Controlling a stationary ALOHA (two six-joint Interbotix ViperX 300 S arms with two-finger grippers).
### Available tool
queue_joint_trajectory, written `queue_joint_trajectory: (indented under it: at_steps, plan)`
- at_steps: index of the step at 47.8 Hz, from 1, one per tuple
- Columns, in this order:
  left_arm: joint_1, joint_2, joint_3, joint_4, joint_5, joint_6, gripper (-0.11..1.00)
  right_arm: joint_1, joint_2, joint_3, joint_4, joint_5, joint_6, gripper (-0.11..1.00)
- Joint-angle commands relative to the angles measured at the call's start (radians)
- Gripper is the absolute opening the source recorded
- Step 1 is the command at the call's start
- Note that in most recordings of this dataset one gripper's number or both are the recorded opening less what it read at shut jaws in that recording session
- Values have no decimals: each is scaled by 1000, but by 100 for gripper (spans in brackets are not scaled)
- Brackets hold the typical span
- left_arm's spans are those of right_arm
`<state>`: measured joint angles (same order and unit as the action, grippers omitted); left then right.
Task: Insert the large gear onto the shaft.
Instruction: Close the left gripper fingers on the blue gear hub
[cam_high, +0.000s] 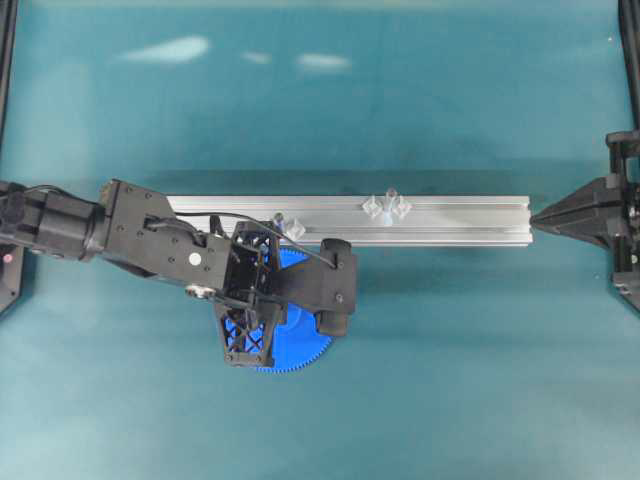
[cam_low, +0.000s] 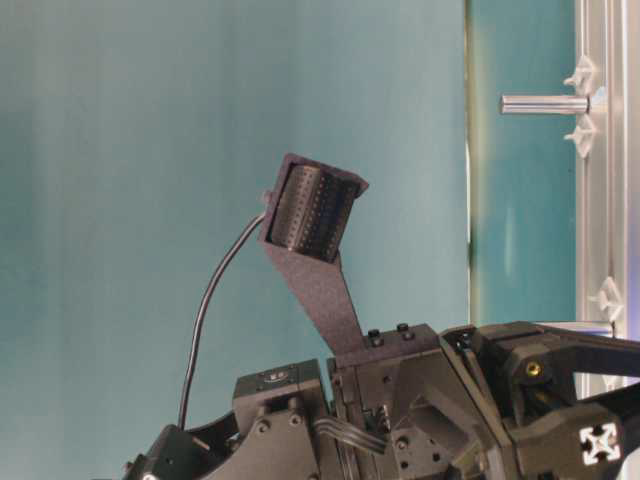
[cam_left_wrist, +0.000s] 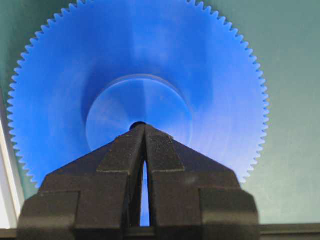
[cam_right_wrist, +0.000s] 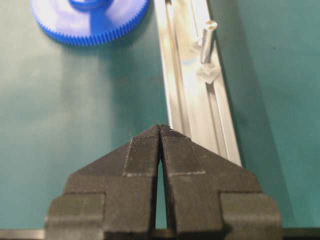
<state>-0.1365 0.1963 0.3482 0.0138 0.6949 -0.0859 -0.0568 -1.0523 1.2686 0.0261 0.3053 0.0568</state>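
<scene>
Lying flat, the bright-blue fine-toothed large gear (cam_left_wrist: 140, 95) shows its raised hub beneath the closed left pincer (cam_left_wrist: 144, 127).

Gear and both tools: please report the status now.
Left tool shut, tips over gear hub, nothing held. Right tool shut, empty, by rail end. Shaft free on rail.

My left arm hides most of the gear (cam_high: 300, 345) from overhead; my fingers (cam_left_wrist: 125, 155) cover its centre hole.
</scene>
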Motion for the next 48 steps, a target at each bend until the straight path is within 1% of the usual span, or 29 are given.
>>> queue_joint_trajectory:
  at_steps: [1,16,21,25,28,30,33,39,42,45,48]
  plan:
    - [-3,-18,-12,3,-6,-2,2,-3,6,-11,2,-5,9,6]
    - [3,-17,-3,8,-5,6,2,-3,2,-8,0,-5,11,6]
    - [5,-21,5,8,-21,9,2,-2,0,-8,2,-5,11,6]
    - [6,-29,11,8,-44,9,5,-3,-3,-6,0,-5,12,6]
    - [9,-34,12,9,-44,9,9,-3,-5,-3,2,-5,14,6]
    - [11,-34,12,8,-44,6,15,-2,-6,-3,2,-5,15,6]
    - [11,-35,9,8,-44,6,29,-3,-11,-2,0,-5,26,6]
    - [11,-35,8,8,-49,5,66,-3,-20,5,0,-5,44,6]
    - [11,-34,8,8,-49,3,81,-3,-23,5,0,-5,49,6]
    - [11,-35,6,9,-51,6,92,-3,-25,6,2,-5,51,6]
    - [11,-34,3,8,-51,9,95,-2,-26,6,2,-5,51,6]
